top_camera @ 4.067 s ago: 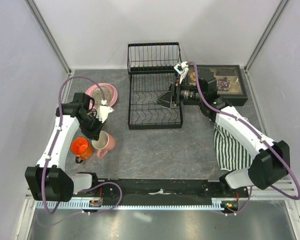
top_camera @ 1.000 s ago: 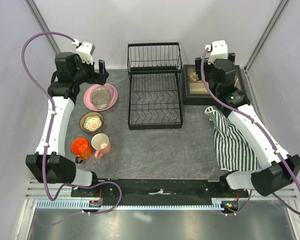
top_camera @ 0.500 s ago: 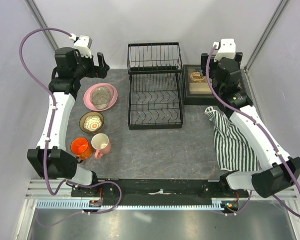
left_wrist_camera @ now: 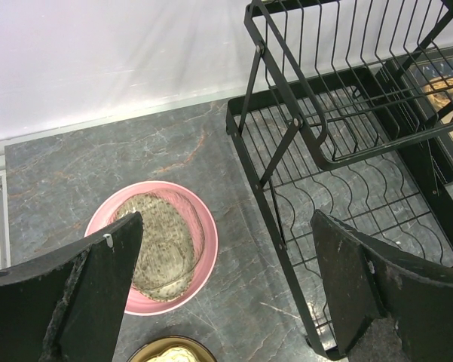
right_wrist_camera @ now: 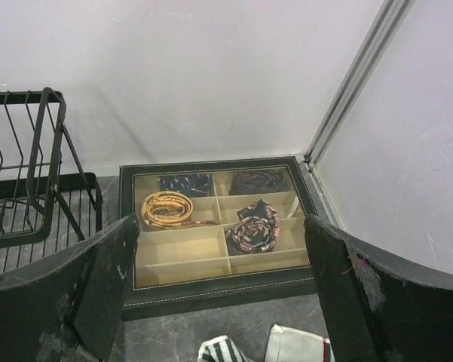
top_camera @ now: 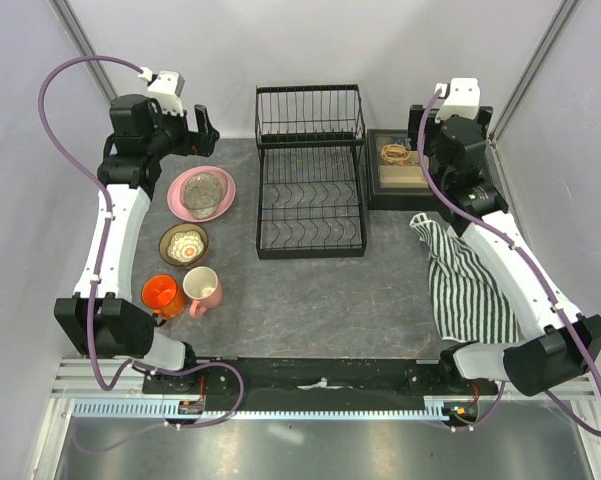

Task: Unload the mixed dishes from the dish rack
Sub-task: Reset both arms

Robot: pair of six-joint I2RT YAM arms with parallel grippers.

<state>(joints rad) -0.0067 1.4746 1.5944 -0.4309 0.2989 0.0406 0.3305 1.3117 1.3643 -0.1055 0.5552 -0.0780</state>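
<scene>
Both arms have lifted clear of the rack [top_camera: 310, 190] and drawn back. Left claw [top_camera: 200, 132], spread wide and empty, hangs near the pink plate [top_camera: 223, 186], which seems to carry the grey plate [top_camera: 202, 190]. Right claw [right_wrist_camera: 220, 226], likewise agape, hovers by the tray [top_camera: 420, 196]. Bowl [top_camera: 183, 244], orange mug [top_camera: 160, 293] and pink mug [top_camera: 202, 287] stand on the counter [top_camera: 310, 300], left of the rack.

2 plates [top_camera: 201, 190], 1 bowl [top_camera: 183, 244], 2 mugs [top_camera: 201, 288], 1 rack [top_camera: 310, 200].
</scene>
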